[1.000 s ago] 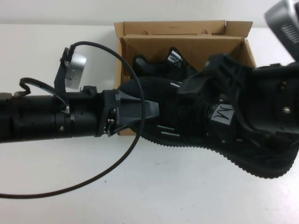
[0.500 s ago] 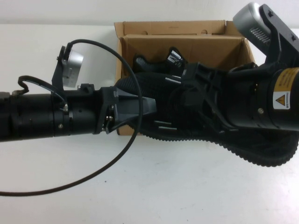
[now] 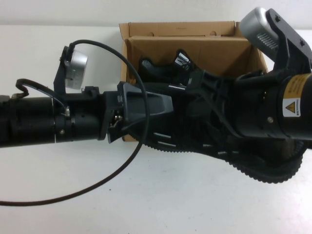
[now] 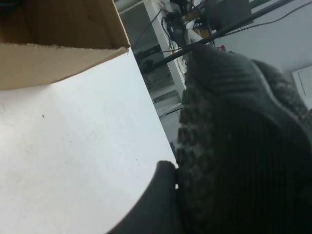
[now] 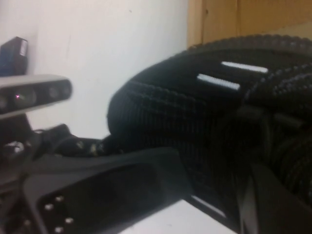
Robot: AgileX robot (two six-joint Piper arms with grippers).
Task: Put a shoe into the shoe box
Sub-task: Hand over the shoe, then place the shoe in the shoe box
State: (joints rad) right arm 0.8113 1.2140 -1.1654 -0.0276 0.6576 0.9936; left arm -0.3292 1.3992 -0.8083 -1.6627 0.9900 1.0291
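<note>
While both claws flank the shoe (image 3: 195, 136), white table (image 3: 146, 195).

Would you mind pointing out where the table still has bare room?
Bare table runs along the near side, bordered by the cable and shoe. Crowded: the box front, where the open left gripper and shut right gripper meet on the shoe.

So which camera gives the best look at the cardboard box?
The high view: the box shows its open top, back flap and a second shoe inside. The left wrist view catches only one corner, and the right wrist view only a strip of its wall.
</note>
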